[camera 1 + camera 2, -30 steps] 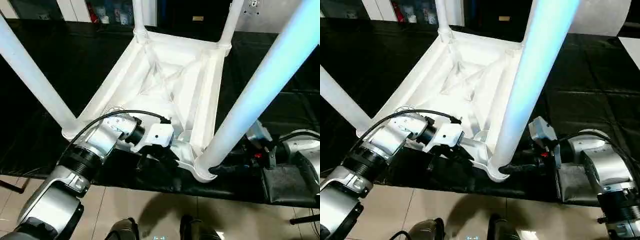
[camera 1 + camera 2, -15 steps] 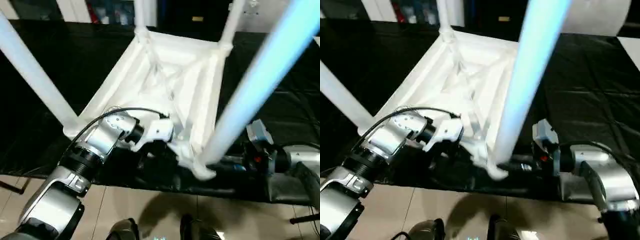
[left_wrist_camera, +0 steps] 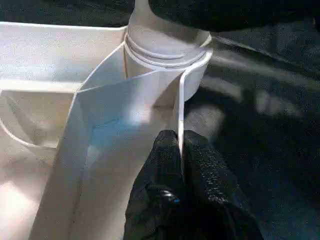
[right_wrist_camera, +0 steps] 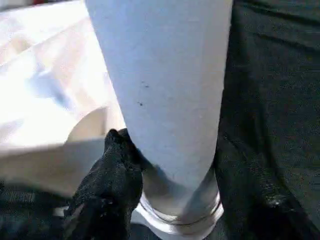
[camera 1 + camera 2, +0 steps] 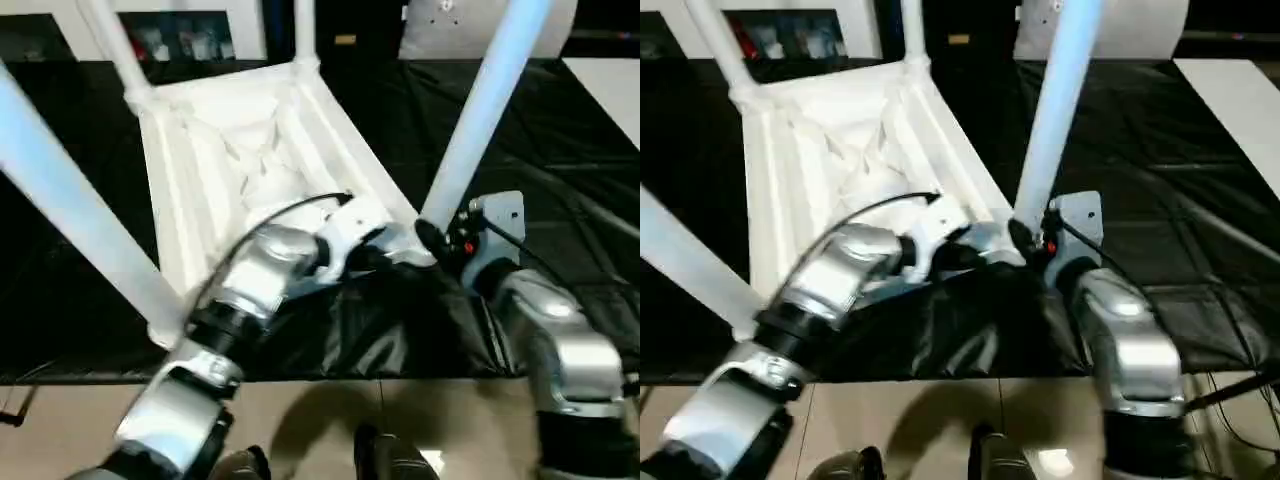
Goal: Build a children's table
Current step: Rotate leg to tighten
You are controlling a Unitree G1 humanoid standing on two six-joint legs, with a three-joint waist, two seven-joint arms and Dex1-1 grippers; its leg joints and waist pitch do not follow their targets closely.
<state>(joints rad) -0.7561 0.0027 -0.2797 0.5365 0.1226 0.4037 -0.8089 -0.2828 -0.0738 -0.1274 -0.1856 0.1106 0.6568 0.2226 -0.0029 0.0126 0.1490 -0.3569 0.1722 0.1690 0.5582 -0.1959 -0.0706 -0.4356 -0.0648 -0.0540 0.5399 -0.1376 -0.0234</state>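
Children's table (image 5: 240, 150) lies upside down on your black-covered desk (image 5: 560, 130), legs up. Left gripper (image 3: 181, 150) pinches its rim wall by the corner socket. Right gripper (image 4: 165, 170) straddles the near leg (image 4: 165, 75) at its base.

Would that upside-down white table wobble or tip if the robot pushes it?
The table probably slides more than tips: its wide top lies flat on the black cover. It looks like thin ribbed plastic, so likely light. The long legs might sway.
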